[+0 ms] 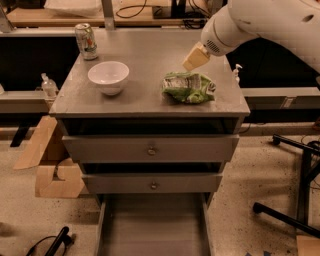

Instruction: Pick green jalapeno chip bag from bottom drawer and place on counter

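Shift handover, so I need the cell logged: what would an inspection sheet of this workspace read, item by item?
Surface: counter, flat grey top, lightly scuffed.
Job's things: green jalapeno chip bag lies crumpled on the counter, right of centre; bottom drawer pulled open.
Clutter: white bowl left of the bag, apart from it; soda can upright at the back left corner.
Grippers: claw hangs just above the bag's rear edge.
Cables: dark cables on the wooden bench behind.
Surroundings: cardboard pieces on the floor at left; small clear bottle on the left ledge; black stand legs at right.
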Controlling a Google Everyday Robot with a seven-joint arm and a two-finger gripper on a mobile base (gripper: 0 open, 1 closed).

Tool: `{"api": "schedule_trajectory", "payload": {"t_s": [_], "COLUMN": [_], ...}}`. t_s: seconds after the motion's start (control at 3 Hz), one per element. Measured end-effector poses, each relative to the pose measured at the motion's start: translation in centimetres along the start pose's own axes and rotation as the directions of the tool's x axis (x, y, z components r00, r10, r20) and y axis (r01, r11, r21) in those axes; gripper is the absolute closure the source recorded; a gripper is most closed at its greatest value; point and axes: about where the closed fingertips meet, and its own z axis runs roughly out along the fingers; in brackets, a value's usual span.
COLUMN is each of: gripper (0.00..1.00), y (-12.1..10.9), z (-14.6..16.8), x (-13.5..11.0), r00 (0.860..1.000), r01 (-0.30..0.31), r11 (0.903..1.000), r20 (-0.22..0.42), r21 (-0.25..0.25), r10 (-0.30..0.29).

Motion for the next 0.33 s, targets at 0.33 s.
{"api": "schedule_trajectory", "payload": {"t_s": [0.33], "gripper": [0.00], "y": [0.05], "z": [0.01], "x": [-0.04], "r00": [1.000], "r01": [0.001], "r11": [1.0000], "r20": [0.000], "r21": [-0.001], "r10": [-0.001]}}
